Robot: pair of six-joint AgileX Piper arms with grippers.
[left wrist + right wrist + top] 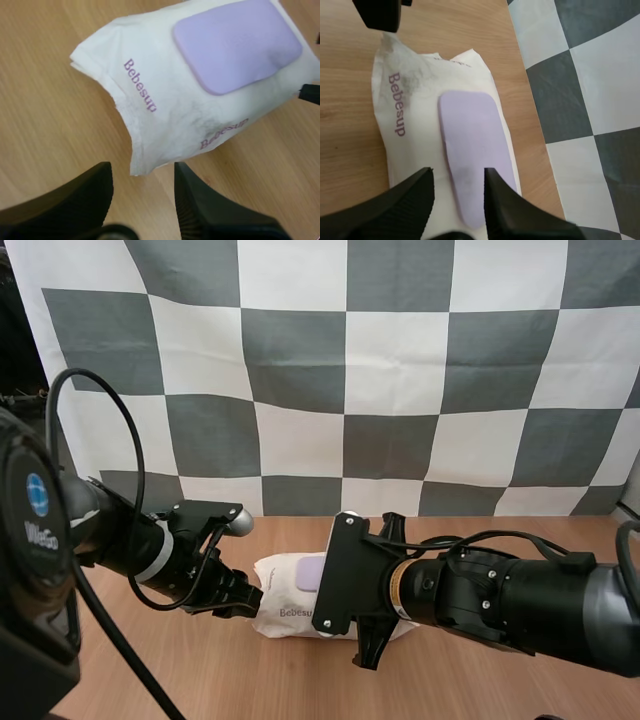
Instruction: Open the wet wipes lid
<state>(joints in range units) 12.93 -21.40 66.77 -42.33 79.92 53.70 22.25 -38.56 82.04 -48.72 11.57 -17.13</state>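
Both your claws are released: left claw [142, 172] at the crimped end of the white soft wipes pack [165, 125], right claw [457, 175] over its rounded lilac plastic lid [470, 130].

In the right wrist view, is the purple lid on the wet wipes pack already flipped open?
No, the purple lid lies flat and shut on the white pack.

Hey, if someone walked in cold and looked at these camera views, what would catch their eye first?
A soft white pack of wet wipes with a flat lilac plastic lid, closed, lies on the wooden table. The left gripper stands open at the pack's crimped end. The right gripper stands open just over one end of the lid.
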